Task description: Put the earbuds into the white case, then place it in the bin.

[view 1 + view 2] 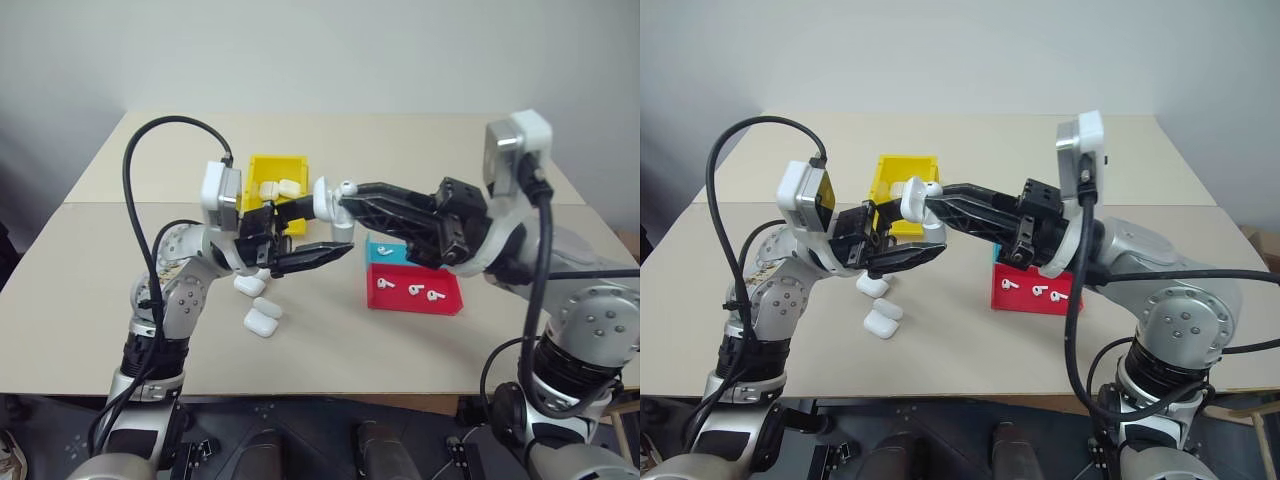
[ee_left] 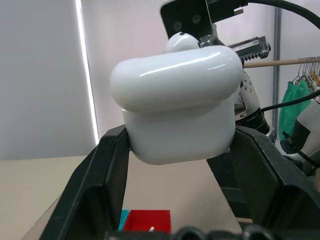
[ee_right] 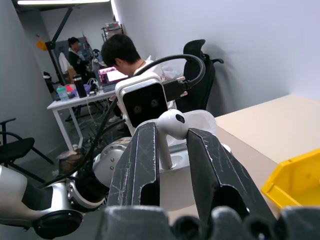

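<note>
With the left gripper (image 1: 318, 253) clamping the case (image 2: 175, 102) and the right gripper (image 3: 172, 150) pinching an earbud (image 3: 172, 125), lower its stem squarely into the open socket.

Probably an office or lab: desks (image 3: 75, 107), office chair (image 3: 200, 65), seated person (image 3: 122, 55) at laptop (image 3: 112, 75).

I see the white case (image 2: 175, 105) as smooth, glossy plastic that catches highlights, and the earbud (image 3: 172, 123) as the same shiny white plastic. My right gripper (image 3: 172, 165) fingers look like matt black plastic, scuffed with fine scratches. The worktop (image 1: 330, 340) is matt beige; the bin (image 1: 262, 172) bright yellow plastic.
</note>
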